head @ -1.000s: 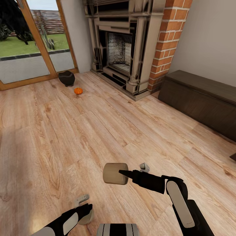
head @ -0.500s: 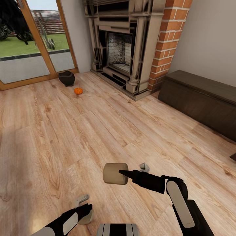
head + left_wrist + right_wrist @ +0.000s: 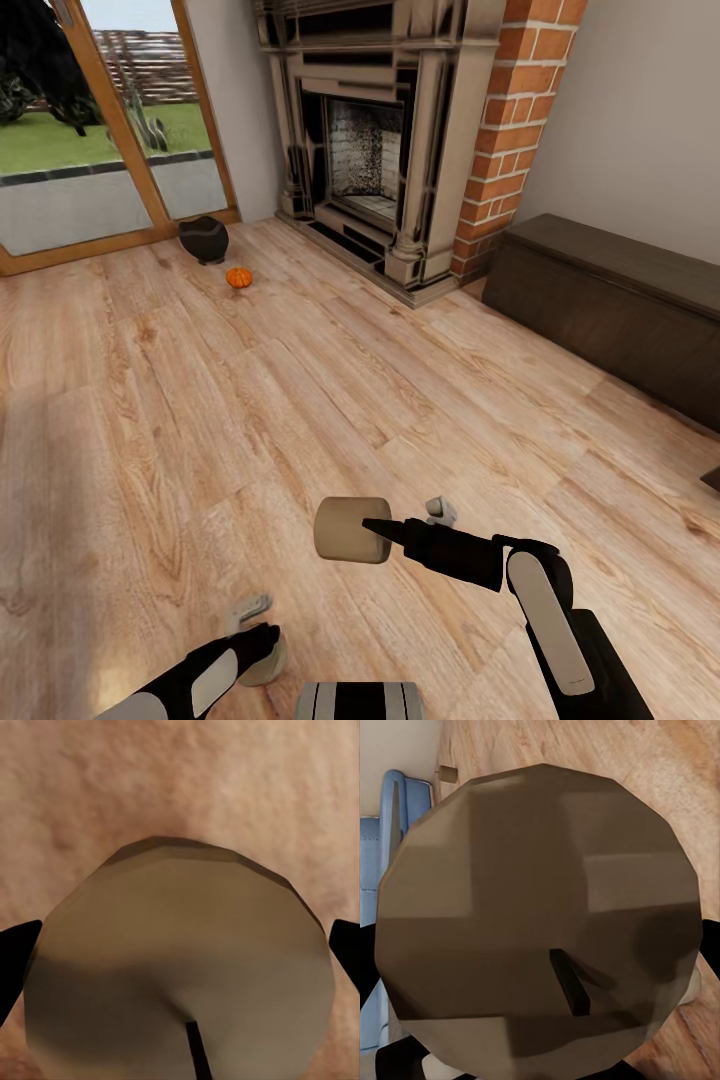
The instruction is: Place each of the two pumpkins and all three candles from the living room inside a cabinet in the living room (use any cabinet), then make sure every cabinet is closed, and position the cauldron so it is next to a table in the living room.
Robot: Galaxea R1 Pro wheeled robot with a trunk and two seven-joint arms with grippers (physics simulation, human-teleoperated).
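We carry a candle (image 3: 350,530) clamped in our right pincer (image 3: 378,530) and another candle (image 3: 262,662) in our left pincer (image 3: 255,640). Far left, one pumpkin (image 3: 238,277) and the cauldron (image 3: 203,239) wait on the floor; the cabinet (image 3: 610,300) at right stands closed.

Cream-tan candle (image 3: 350,529) with a dark wick, held by the black right gripper (image 3: 385,530); a second candle (image 3: 180,967), same cream-tan with a dark wick, between the black fingers of the left gripper (image 3: 255,625). Arms black with white panels. Bright orange pumpkin (image 3: 238,277) beside the black cauldron (image 3: 203,239). Floor (image 3: 250,400) of light honey planks with brown grain. Dark brown cabinet (image 3: 610,300). Fireplace (image 3: 370,130) beige and black, flanked by red-orange brick (image 3: 505,120) with pale mortar. Walls off-white; green lawn beyond the tan door frame.
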